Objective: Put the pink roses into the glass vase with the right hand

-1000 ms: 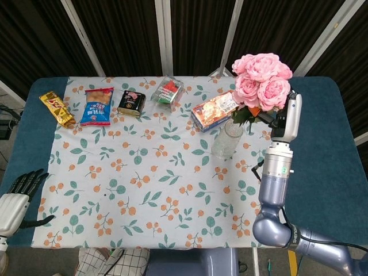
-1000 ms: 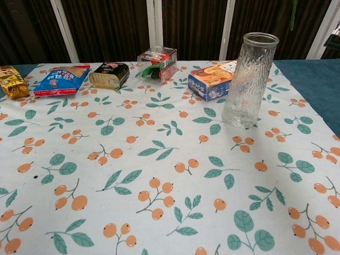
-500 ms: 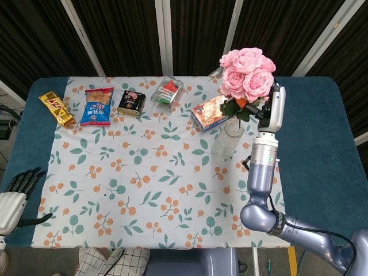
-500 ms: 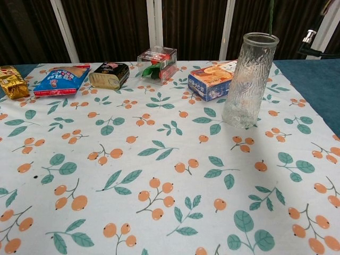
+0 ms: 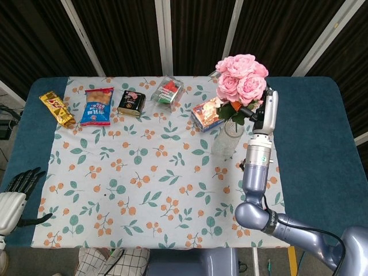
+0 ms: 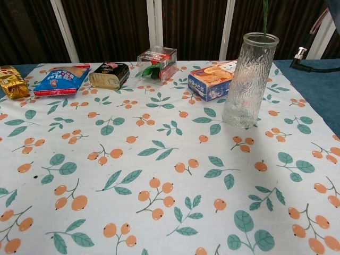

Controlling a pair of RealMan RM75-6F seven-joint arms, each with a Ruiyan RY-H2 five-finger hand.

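A bunch of pink roses [image 5: 241, 77] with green leaves hangs over the tall glass vase [image 5: 228, 141], which stands upright on the floral tablecloth. My right hand [image 5: 255, 110] grips the bunch just under the blooms, to the right of the vase mouth. In the chest view the green stem [image 6: 264, 18] comes straight down to the rim of the vase [image 6: 248, 79]; the blooms and the hand are out of that frame. My left hand [image 5: 14, 192] rests with fingers apart, holding nothing, at the near left edge of the table.
Along the back of the cloth lie a gold packet [image 5: 56, 108], a blue snack bag [image 5: 98, 106], a black tin [image 5: 131, 103], a clear box [image 5: 167, 91] and a biscuit box [image 5: 210, 113] right behind the vase. A cable [image 6: 308, 50] crosses the chest view's top right.
My right hand has carried the roses leftward and down until they hang over the vase. The stem now shows at the vase rim in the chest view. The left hand stayed put.
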